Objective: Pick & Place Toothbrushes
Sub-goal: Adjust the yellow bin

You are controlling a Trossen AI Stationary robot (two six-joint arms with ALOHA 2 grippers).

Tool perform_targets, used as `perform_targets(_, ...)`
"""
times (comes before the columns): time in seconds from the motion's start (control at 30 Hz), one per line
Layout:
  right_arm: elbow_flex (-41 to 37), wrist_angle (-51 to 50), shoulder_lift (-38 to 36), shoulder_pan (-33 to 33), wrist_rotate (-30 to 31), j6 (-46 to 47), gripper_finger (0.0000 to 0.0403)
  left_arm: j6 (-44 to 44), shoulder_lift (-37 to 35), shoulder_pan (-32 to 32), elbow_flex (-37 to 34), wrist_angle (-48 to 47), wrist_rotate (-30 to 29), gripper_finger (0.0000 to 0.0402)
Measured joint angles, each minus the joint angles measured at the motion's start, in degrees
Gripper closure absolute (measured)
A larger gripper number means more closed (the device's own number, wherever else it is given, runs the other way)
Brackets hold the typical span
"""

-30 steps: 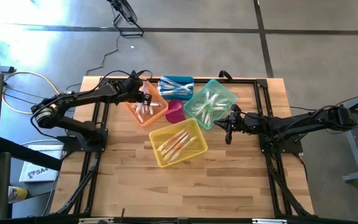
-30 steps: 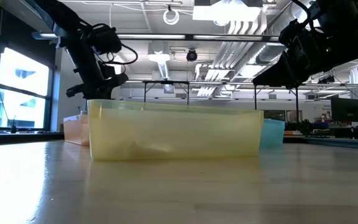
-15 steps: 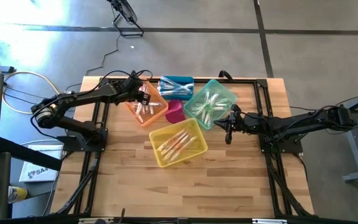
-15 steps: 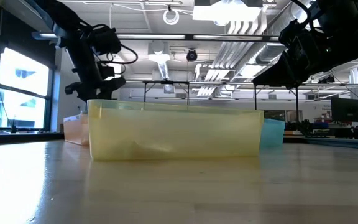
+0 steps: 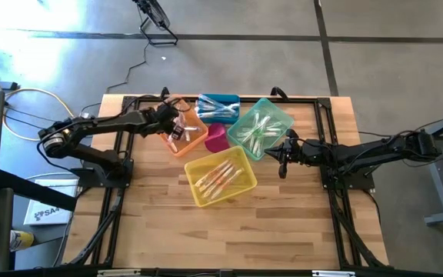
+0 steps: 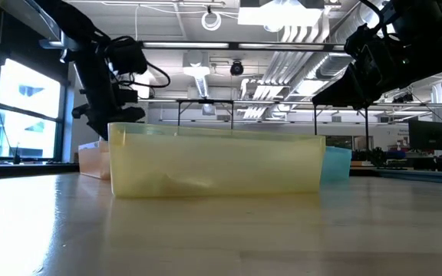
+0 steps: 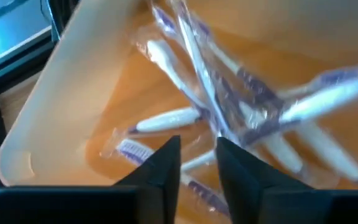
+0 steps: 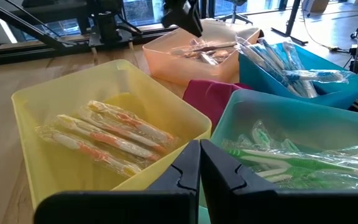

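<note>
Over the orange bin (image 5: 189,135), my left hand (image 5: 174,127) with fingers slightly parted, gripping nothing I can make out, wrapped toothbrushes (image 7: 229,106) heaped just below, my right hand (image 5: 284,154) shut and empty beside the green bin (image 5: 261,128), above the counter (image 5: 206,231).

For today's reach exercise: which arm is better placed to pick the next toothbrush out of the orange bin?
The left. Its left gripper hangs over the orange bin, with wrapped toothbrushes right ahead of its fingers. The right gripper waits shut beside the green bin, farther from the orange one.
</note>
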Motion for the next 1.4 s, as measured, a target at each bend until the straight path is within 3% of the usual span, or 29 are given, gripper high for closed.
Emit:
perform_targets(0.27,0.0,0.0,0.0,0.0,0.0,0.0,0.0399,1.4,-4.2,-3.9,-0.3,-5.1,-3.1,0.0395)
perform_targets(0.5,0.0,0.0,0.0,0.0,0.0,1.9,0.0399,1.9,-14.3,-11.4,-0.3,-6.0,-3.1,0.0395)
perform_targets(0.83,0.0,0.0,0.0,0.0,0.1,1.5,0.0399,0.3,-25.2,-30.3,-4.8,1.8,-3.4,0.0401)
perform_targets(1.13,0.0,0.6,0.0,0.0,0.2,1.5,0.0399,-1.1,-21.8,-46.0,-7.6,12.5,-3.8,0.0401)
perform_targets(1.4,0.0,0.9,0.0,0.0,0.0,1.7,0.0399,-12.1,-12.5,-55.2,-7.3,16.2,-3.8,0.0401)
